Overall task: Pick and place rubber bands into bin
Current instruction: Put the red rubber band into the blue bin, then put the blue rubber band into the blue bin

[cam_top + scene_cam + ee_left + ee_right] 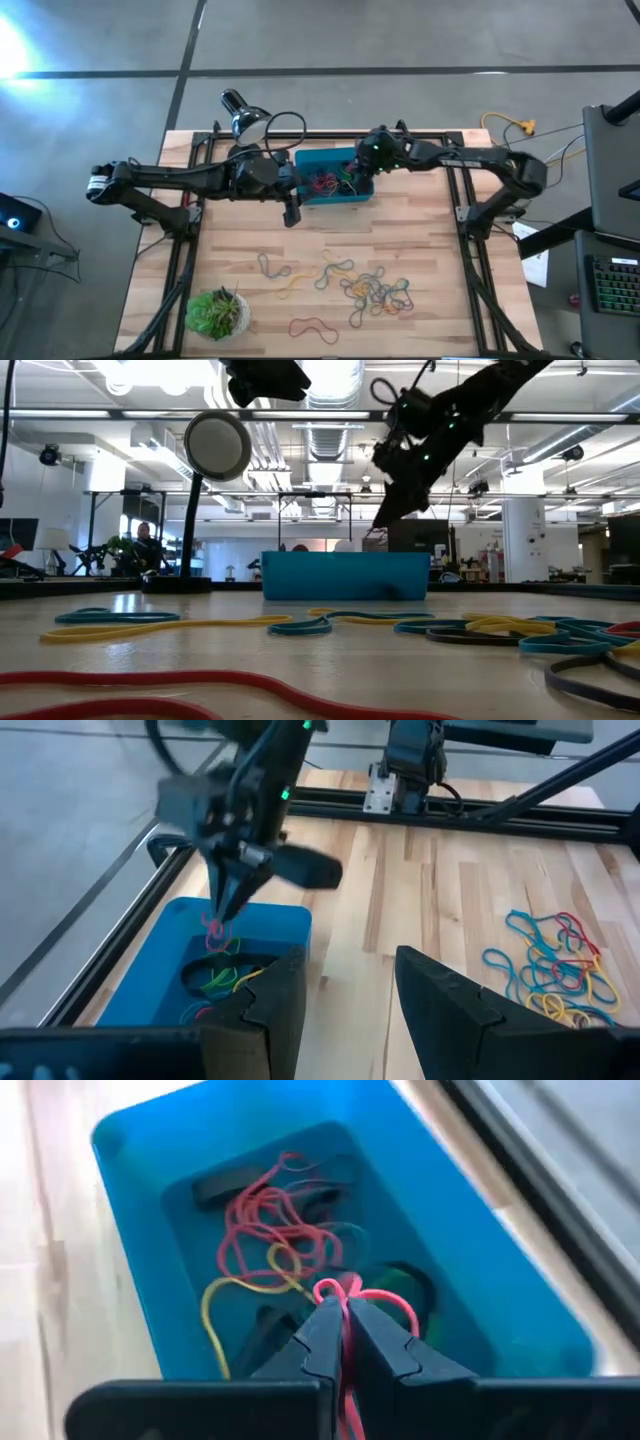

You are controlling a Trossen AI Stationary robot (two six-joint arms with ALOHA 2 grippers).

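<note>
Since the right gripper [345, 1315] is pinching a red rubber band [352, 1292] right above the bin [470, 1250], it's probably lined up to drop it; left gripper [345, 995] waits spread beside the bin.

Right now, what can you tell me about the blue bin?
The bin is a shallow teal-blue plastic tray with low walls, sitting flat at the table's far edge. Inside lie tangled red, yellow and green rubber bands. The right claw hangs just above it, pinching a pink band.
</note>
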